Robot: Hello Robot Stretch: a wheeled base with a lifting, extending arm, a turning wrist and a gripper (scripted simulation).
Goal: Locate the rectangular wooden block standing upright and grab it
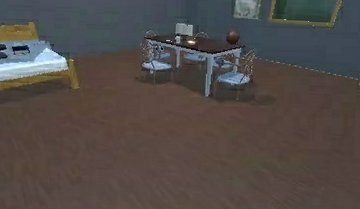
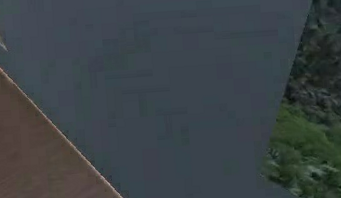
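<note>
Forward view, table: dark top, white legs, across the brown plank floor
Chairs: pale metal, drawn up round the table
On the table: a pale upright thing at the far end, a round reddish-brown thing at the right corner
Wooden block: I cannot tell which thing on the table it is, if any
Bed: well left of the table, yellow frame
Framed picture: on the wall behind the table
Arm side view, grey wall: plank floor at its foot, greenery past its edge
Gripper: its state I cannot tell
</note>
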